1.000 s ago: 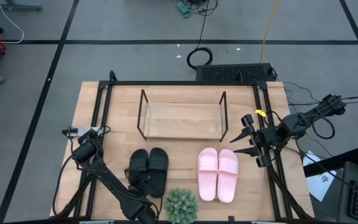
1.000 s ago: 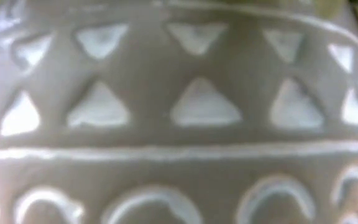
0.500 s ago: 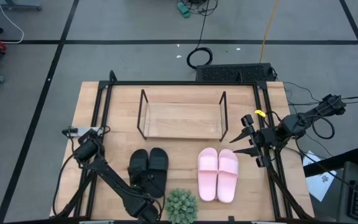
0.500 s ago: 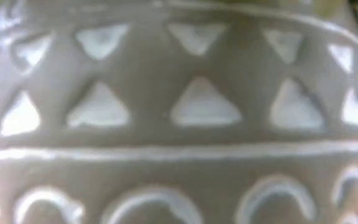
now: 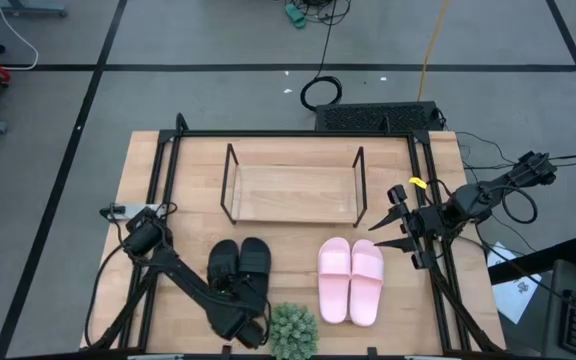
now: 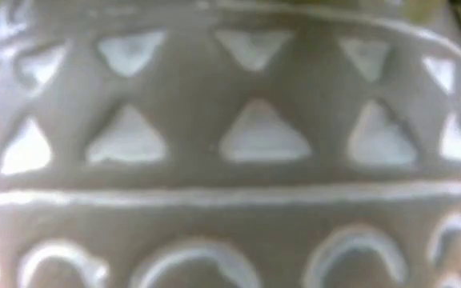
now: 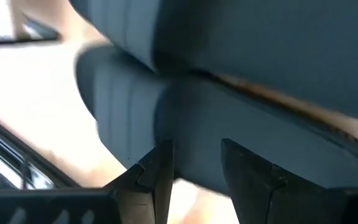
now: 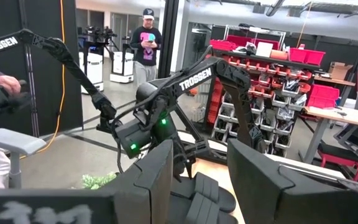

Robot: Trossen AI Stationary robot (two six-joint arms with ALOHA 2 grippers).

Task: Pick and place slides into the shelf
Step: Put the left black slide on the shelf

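The black slides (image 5: 238, 272) lie side by side on the table, soles down, and the pink slides (image 5: 350, 280) lie to their right. Beyond both pairs stands the shelf (image 5: 293, 192), its board bare. My left gripper (image 5: 243, 322) is low at the left black slide's outer side, near its middle, next to the plant. In the left wrist view it (image 7: 196, 146) is open, and a black slide (image 7: 241, 106) fills the picture just past the fingertips. My right gripper (image 5: 376, 233) waits open at the table's right rail, right of the pink pair. My left gripper comes down at a steep slant from the table's near side at the outer edge of the left black slide, which lies flat on the table. Its fingers (image 7: 163, 168) stand open at that edge. I cannot tell whether they touch it.
A potted plant (image 5: 291, 330) stands at the near edge, close beside my left gripper. Its patterned pot (image 6: 230, 144) blocks the whole low view. Black rails (image 5: 168, 190) frame the tabletop. People stand in the room beyond (image 8: 145, 37).
My left gripper has turned a little but hardly shifted, staying at the side of the left black slide. The slides, the shelf and my right arm have stayed put.
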